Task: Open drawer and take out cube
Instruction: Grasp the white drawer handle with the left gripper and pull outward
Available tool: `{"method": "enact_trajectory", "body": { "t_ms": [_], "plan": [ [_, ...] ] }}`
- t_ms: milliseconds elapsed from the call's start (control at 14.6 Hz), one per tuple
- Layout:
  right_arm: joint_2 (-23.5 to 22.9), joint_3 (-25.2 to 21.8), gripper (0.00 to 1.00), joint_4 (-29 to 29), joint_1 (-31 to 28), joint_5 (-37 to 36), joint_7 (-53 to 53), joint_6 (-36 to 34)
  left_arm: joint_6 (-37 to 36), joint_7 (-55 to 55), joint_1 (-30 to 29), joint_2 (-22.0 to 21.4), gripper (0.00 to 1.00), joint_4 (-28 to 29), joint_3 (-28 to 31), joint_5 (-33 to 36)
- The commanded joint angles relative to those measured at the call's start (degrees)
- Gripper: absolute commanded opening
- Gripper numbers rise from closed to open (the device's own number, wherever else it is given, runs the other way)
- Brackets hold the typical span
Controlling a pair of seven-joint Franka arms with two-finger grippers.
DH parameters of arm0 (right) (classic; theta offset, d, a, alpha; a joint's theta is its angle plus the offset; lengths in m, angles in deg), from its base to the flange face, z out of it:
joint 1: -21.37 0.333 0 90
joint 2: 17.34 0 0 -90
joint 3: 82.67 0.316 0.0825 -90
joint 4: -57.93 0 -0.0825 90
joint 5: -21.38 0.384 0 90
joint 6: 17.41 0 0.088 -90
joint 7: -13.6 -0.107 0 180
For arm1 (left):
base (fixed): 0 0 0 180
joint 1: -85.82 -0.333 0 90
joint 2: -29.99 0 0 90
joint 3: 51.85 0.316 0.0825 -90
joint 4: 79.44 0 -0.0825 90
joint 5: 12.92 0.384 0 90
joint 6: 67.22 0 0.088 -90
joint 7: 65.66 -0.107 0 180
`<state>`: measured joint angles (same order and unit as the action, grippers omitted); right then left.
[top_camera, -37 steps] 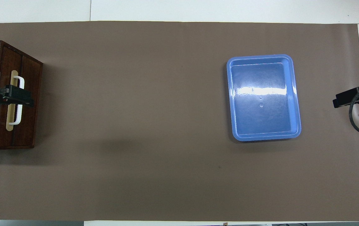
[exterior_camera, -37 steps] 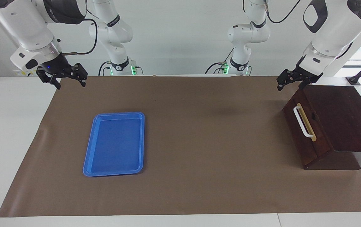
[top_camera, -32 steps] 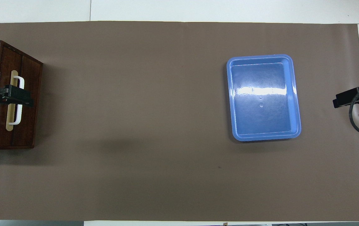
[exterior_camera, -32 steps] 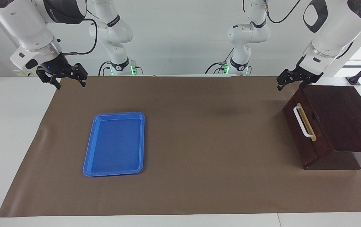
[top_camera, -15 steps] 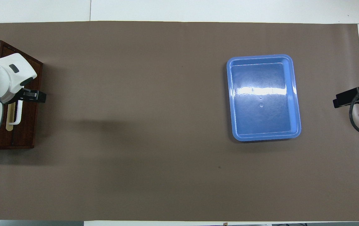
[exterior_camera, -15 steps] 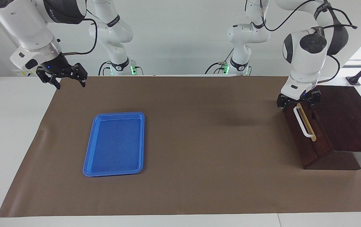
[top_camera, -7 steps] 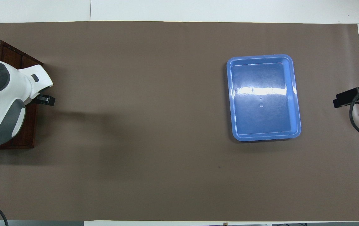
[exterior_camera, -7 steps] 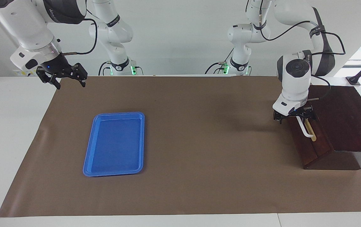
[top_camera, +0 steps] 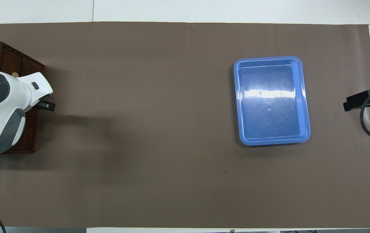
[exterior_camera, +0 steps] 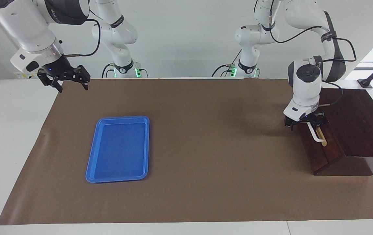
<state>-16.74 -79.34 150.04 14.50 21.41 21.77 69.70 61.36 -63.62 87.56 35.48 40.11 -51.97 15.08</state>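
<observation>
**Left hand at the drawer handle, pull not yet begun**

At the right of the facing view the left hand (exterior_camera: 305,122) has its fingers spread wide about the upper end of the white bar handle (exterior_camera: 316,135), not pinched on it. Whether a finger touches the bar cannot be told from here (in the overhead view the arm's white wrist covers all but the tan tip of the handle). The drawer (exterior_camera: 317,147) sits flush in its dark wood cabinet (exterior_camera: 356,124), so no pale interior shows and the cube is out of sight, presumably inside.

The step in hand, as I judge it, is the grasp on the handle that comes before opening. The next move calls for the fingers to close squarely on the bar and then a straight pull along the drawer's own line, toward the middle of the worktop (exterior_camera: 206,137). A skewed pull could let the bar slip, or drag the cabinet across the brown sheet.

The right hand (exterior_camera: 65,81), fingers likewise apart, waits in the air at the upper left of the facing view, over the corner of the sheet. The blue tray (exterior_camera: 92,163) lies empty at the left of that view, well apart from the cabinet.
</observation>
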Motion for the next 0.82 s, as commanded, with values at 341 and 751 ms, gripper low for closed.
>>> {"method": "enact_trajectory", "body": {
  "t_ms": [341,751],
  "plan": [
    [0.9,0.8,1.0,0.9,-1.0,-0.6,-0.1,0.4,1.6,8.6,6.2,1.1,1.0,0.2,-0.3,0.7],
    [0.9,0.8,1.0,0.9,-1.1,-0.6,-0.1,0.3,-4.2,16.6,14.4,1.9,1.0,-4.0,-0.3,-6.4]
  ]
}}
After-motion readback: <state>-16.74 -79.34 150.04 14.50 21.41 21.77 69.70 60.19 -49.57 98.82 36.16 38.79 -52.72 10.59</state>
